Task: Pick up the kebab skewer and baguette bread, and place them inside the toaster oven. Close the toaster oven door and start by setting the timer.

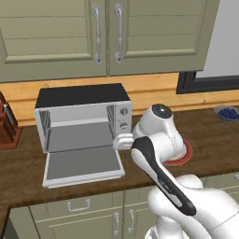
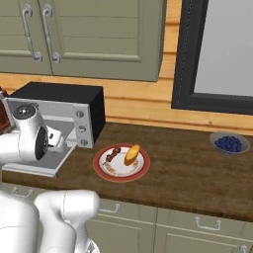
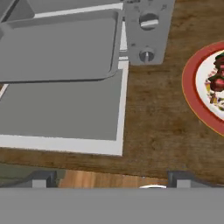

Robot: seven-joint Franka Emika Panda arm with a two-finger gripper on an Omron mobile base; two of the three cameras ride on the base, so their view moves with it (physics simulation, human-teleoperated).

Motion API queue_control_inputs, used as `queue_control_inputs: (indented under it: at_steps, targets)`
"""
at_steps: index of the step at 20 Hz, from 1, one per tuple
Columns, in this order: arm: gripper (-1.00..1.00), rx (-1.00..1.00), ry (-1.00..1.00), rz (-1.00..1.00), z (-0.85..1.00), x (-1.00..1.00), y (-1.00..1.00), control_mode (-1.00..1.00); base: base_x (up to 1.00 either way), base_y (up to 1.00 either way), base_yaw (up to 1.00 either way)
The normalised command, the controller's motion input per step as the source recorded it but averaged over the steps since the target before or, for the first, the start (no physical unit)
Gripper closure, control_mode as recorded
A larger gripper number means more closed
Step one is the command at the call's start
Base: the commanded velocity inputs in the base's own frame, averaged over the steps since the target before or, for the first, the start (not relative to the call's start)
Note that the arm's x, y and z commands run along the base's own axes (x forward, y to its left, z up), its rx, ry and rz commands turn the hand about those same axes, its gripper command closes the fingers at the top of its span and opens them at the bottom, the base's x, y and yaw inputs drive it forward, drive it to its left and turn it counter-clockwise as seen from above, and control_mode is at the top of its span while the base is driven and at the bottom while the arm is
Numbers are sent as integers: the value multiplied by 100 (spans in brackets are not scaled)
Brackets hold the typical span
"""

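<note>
1. Your hand (image 3: 109, 180) hangs over the front edge of the surface (image 3: 162, 127), released, fingers (image 3: 41, 178) spread wide with nothing between them.
2. In the left base view the hand (image 1: 122, 141) sits at the oven's front right corner, just beside the door's right edge.
3. The oven (image 1: 84, 116) stands on the surface (image 1: 28, 172), silver body, black top.
4. Its door (image 1: 84, 165) is dropped flat, lying open toward you; the cavity behind it shows a bare grey tray.
5. In the hand view the door (image 3: 61, 109) lies below the tray, and two knobs (image 3: 148, 22) sit on the panel to its right.
6. The plate (image 2: 121, 163), red-rimmed, sits on the surface (image 2: 188, 173) right of the oven (image 2: 64, 111), near it but apart.
7. The skewer (image 2: 113, 154) lies on the plate's left half, dark red chunks in a row.
8. The bread (image 2: 132, 154) lies on the plate just beside the skewer, on its right, golden with a lighter end.
9. In the hand view you see the plate (image 3: 192, 94) rim and part of the skewer (image 3: 217, 78) at the right edge.
10. A bowl (image 2: 228, 143) of blue berries sits far right on the surface, well apart from the plate.
11. A wooden knife block (image 1: 7, 126) stands left of the oven.
12. Green cabinets (image 1: 102, 32) hang above.
</note>
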Motion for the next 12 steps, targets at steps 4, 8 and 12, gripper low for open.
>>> queue_control_inputs:
  at_steps: [4, 8, 12]
  targets:
    - [-100, -4, 42, -42, 8, 9, -100, -100, 0, 0, 0]
    - [-100, -1, 32, -11, 0, 15, -100, -100, 0, 0, 0]
    - [-100, -7, 25, 0, -24, 39, -84, -100, 0, 0, 0]
